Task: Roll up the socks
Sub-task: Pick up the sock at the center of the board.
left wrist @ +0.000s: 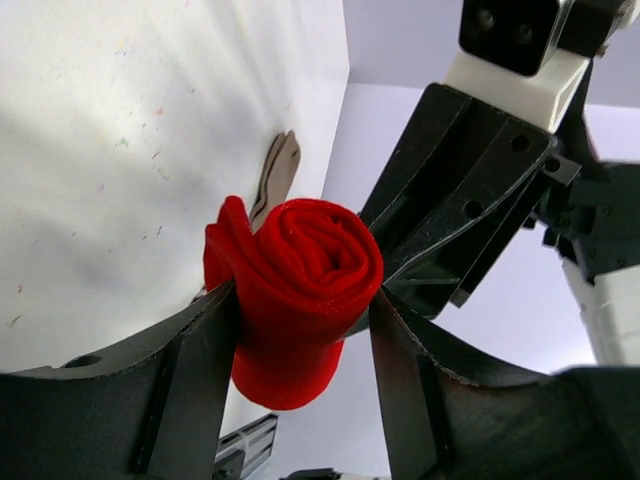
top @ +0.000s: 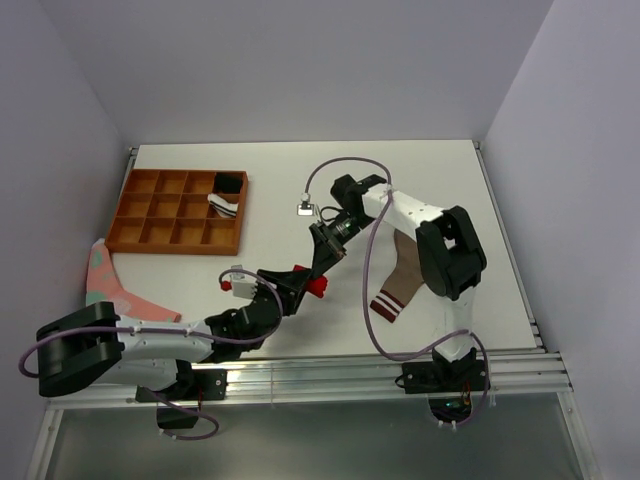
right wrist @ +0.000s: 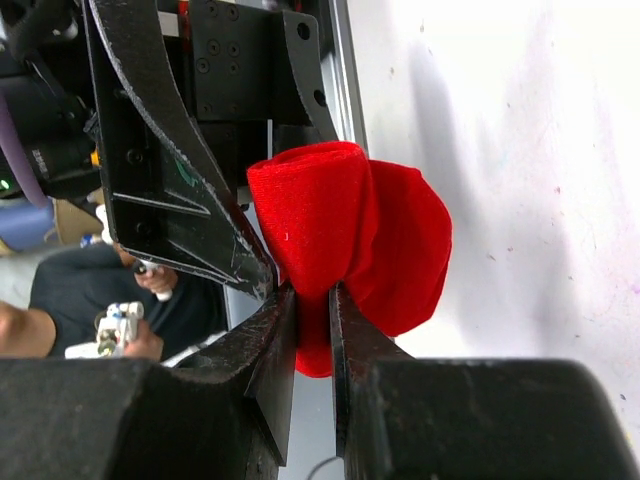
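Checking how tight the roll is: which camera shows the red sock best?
Left wrist. It looks straight at the spiral end of the red sock, rolled up and held in the right gripper. Right wrist shows only its side, pinched by the right gripper. The top view shows just a red speck between the arms.

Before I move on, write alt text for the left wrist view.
A red sock, rolled into a tight spiral, sits between the two black fingers of the left gripper. The right gripper reaches in from the upper right to the roll's side; a white table lies behind.
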Controlling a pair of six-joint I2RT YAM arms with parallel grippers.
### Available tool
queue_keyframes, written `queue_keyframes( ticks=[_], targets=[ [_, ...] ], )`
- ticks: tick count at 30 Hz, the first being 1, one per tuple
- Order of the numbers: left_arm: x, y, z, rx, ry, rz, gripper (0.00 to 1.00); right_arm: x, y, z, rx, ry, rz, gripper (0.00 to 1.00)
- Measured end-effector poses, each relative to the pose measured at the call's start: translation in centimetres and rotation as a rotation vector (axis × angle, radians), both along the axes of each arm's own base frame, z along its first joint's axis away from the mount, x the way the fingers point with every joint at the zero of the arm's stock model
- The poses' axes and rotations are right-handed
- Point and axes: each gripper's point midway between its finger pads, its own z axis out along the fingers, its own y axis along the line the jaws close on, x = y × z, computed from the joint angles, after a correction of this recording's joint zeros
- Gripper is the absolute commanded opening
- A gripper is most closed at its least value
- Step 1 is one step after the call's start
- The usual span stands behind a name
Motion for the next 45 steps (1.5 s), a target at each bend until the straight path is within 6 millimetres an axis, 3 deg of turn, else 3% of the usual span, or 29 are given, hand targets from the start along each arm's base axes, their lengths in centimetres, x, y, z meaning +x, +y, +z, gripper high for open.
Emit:
queue_keyframes(
  ticks=[10,17,21,25,27,28,29,30,31,35,40,45],
  targets=[
    [2.5,3.1,2.2,0.004,-0.054,0.088,0.59,0.0,2.4,3.5,0.014,-0.074,-0.052,0.04],
    [3.2,3.8,2.4,0.044,-0.080,0.103,0.55,-0.9,3.3,4.0,-0.005,-0.043,-0.051,0.03],
    [3.2,4.0,2.5,0.056,-0.092,0.101,0.45,-1.1,3.7,3.9,-0.018,-0.040,-0.050,0.03],
    [3.3,4.1,2.8,0.067,-0.104,0.095,0.29,-1.3,3.9,3.7,-0.029,-0.043,-0.049,0.03],
    [3.3,4.1,2.7,0.075,-0.107,0.089,0.15,-1.3,3.9,3.6,-0.039,-0.049,-0.051,0.04],
    [3.4,4.2,2.6,0.082,-0.109,0.085,0.09,-1.3,3.9,3.5,-0.044,-0.051,-0.052,0.07],
    [3.4,4.2,2.5,0.089,-0.110,0.081,0.00,-1.3,4.0,3.5,-0.049,-0.056,-0.053,0.16],
    [3.4,4.2,2.5,0.094,-0.112,0.078,0.00,-1.2,4.0,3.4,-0.055,-0.065,-0.054,0.23],
    [3.4,4.2,2.5,0.098,-0.116,0.072,0.00,-1.2,4.0,3.3,-0.061,-0.073,-0.055,0.37],
    [3.7,4.6,2.3,0.102,-0.128,0.068,0.00,-0.8,4.3,3.9,-0.077,-0.106,-0.059,0.56],
    [3.6,5.8,2.0,0.111,-0.162,0.061,0.00,0.7,4.2,6.1,-0.039,-0.128,-0.088,0.68],
    [3.7,6.5,4.7,0.095,-0.293,0.049,0.00,3.2,2.6,7.6,-0.006,-0.116,-0.154,0.72]
  ],
)
